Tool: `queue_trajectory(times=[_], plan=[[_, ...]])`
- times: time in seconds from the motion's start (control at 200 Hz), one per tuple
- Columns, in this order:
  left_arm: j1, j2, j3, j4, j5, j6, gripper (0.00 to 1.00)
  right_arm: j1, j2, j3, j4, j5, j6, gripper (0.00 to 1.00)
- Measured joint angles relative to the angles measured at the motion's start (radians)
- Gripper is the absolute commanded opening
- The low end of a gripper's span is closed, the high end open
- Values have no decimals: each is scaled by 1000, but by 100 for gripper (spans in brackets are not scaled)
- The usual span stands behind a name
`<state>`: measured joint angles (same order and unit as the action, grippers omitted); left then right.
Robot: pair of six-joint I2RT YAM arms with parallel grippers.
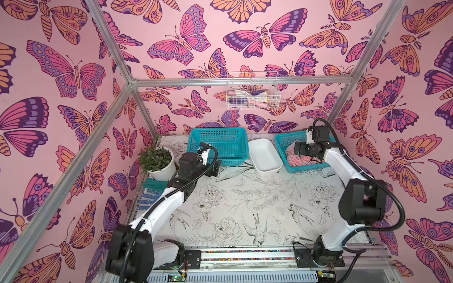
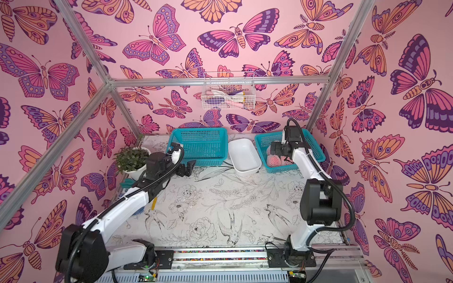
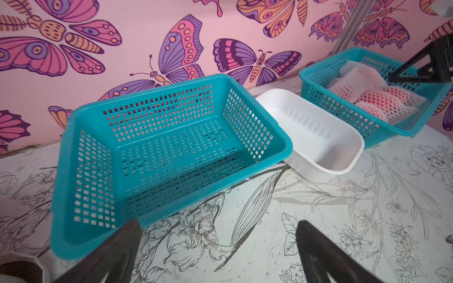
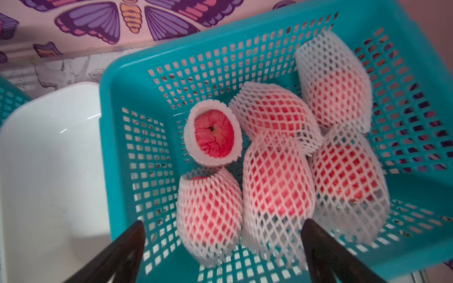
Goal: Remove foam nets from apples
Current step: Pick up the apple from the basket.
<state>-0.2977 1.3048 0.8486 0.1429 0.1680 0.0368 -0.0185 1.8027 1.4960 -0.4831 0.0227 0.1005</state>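
Closest to the lens in the right wrist view is the right gripper (image 4: 223, 221), spread wide with nothing pinched. It's hanging just above the apples (image 4: 214, 133). All six of them are packed into a teal basket (image 4: 117, 80), each wrapped in one of the foam nets (image 4: 277, 191). Only this view shows that one apple lies on its side with its red dimpled end poking out of the sleeve. From both top views you just get pale pink lumps half hidden behind the wrist.

Same deal on the other side: the left gripper (image 3: 218, 221) is wide open too, holding nothing. It floats over the table (image 3: 318, 220), just short of the near wall of a second teal basket (image 3: 152, 85). The left wrist view also shows the white tray (image 3: 353, 156) between the two baskets, touching the second one.

The top views add the big picture. The right arm (image 1: 340, 166) rises from the near rail, elbow high, forearm reaching to the far right corner, wrist bent down into the basket. The left arm (image 1: 166, 203) stretches low and diagonal past a potted plant (image 1: 157, 159).
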Motion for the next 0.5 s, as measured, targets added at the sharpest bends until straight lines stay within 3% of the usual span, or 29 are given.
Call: queue_trajectory(times=[0.25,0.496], plan=[[-23,158,87,6,1,27,100,-1,268,269,-96,-14,-4,100],[-29,190,110,38,2,41,100,-1,395,407,-182,-28,-3,96]])
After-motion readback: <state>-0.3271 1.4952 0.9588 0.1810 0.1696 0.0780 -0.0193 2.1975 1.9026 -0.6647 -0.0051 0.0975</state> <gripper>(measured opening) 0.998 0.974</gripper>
